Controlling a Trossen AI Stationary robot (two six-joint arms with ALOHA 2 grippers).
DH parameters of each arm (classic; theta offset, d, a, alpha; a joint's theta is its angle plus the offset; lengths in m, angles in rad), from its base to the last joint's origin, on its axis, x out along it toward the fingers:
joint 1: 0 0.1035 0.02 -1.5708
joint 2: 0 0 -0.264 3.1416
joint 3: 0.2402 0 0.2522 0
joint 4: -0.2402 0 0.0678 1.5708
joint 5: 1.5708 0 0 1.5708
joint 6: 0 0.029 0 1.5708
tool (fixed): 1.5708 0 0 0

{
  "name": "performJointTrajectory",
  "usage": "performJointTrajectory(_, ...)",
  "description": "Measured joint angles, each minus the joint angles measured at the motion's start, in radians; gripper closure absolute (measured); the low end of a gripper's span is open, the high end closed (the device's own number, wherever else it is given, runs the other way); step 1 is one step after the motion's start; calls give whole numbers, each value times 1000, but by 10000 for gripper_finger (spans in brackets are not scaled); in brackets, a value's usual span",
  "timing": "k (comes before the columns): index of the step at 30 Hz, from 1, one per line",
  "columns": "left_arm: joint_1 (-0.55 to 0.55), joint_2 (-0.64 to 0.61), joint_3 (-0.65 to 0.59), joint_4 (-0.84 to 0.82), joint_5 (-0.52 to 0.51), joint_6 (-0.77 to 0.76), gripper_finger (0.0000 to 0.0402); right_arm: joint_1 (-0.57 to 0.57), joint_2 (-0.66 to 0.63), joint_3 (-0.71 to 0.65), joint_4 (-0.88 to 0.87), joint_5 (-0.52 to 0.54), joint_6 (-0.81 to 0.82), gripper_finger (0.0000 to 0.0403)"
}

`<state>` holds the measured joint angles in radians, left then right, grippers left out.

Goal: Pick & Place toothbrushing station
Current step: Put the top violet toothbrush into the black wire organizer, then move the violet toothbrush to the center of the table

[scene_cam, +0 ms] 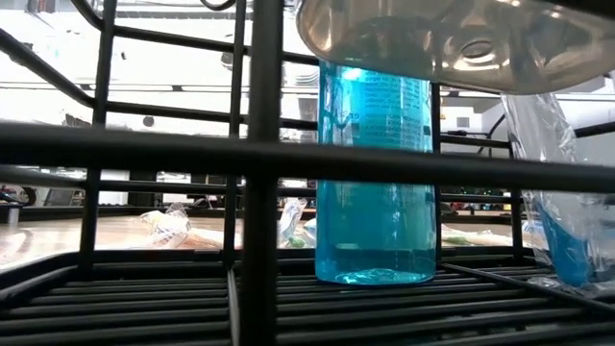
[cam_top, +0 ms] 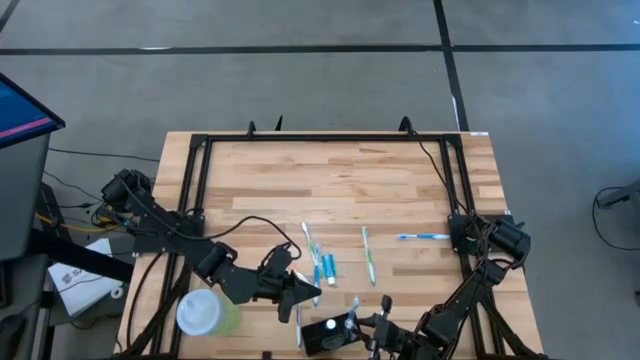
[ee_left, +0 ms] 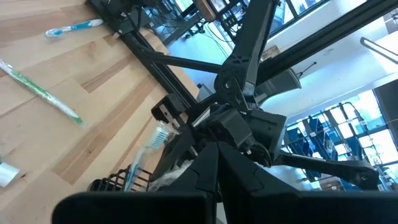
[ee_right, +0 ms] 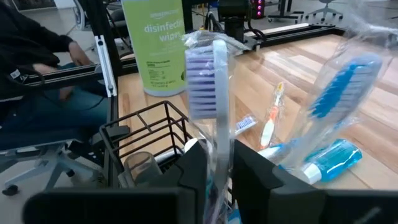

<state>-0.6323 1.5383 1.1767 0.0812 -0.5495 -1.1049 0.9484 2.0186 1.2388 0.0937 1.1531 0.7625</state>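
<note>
The black wire holder [ee_right: 144, 144] stands at the table's near edge [cam_top: 328, 336]. My right gripper [ee_right: 219, 177] is right beside it, closed around an upright white toothbrush with bluish bristles [ee_right: 202, 81] in a clear wrapper. A second wrapped toothbrush with blue bristles [ee_right: 339, 93] leans at its side. On the table lie an orange toothbrush [ee_right: 271, 118], a teal tube [cam_top: 324, 267], a green toothbrush [cam_top: 368, 255] and a blue one [cam_top: 424, 237]. My left gripper [cam_top: 305, 291] hovers shut just left of the holder, touching nothing. My right gripper has the wrapped toothbrush's handle [ee_right: 220, 149] between its two fingers, below the bristle head. The fingers come nearly level and lie across the handle. The toothbrush stands upright with its head up. Its lower end is hidden behind the fingers, by the holder.
A pale green wipes canister with a white lid [cam_top: 205, 312] stands at the near left, behind the holder in the right wrist view [ee_right: 155, 43]. A black frame [cam_top: 330, 137] rims the table. In the low view a blue bottle [scene_cam: 375, 192] shows behind black bars. A seated person [ee_right: 37, 56] is beyond the table.
</note>
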Motion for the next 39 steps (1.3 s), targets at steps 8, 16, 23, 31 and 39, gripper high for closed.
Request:
performJointTrajectory(8,0,0,0,3,0,0,401,-2,0,0,9,-3,1,283)
performJointTrajectory(16,0,0,0,3,0,0,401,12,-1,7,45,-7,0,211)
performJointTrajectory(23,0,0,0,4,0,0,401,23,-4,34,50,-60,-2,180)
performJointTrajectory(31,0,0,0,4,0,0,401,41,-24,75,-46,-150,81,182)
performJointTrajectory(39,0,0,0,3,-2,17,401,37,-110,109,-352,-242,232,182)
